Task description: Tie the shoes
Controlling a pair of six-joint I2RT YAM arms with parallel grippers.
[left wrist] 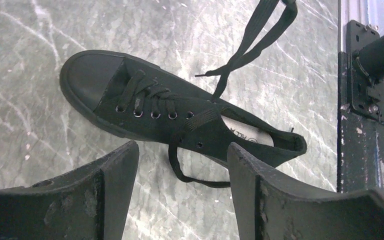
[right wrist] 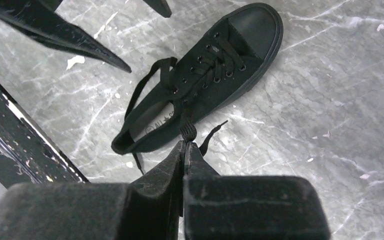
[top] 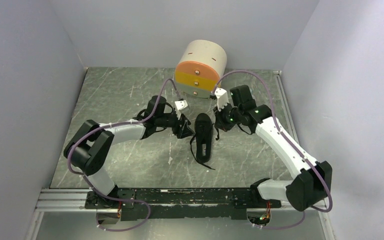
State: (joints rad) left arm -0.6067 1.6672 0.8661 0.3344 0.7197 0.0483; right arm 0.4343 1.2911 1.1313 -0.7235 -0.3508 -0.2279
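The right gripper (right wrist: 185, 150) is clamped on a black lace (right wrist: 187, 127) rising from the shoe (right wrist: 205, 80), which lies on the marbled table (top: 130, 90) between both arms, toe toward the round drawer box (top: 200, 70), while the left gripper (left wrist: 182, 152) hangs spread wide just beside it

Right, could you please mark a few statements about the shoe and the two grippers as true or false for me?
1. The right gripper is shut on a lace. True.
2. The left gripper clamps the toe cap of the shoe. False: its jaws stand open beside the shoe and hold nothing.
3. The laces are tied in a bow. False: they are untied, and the other lace lies in a loose loop on the table.
4. The shoe's toe points toward the round drawer box, away from the arm bases. True.
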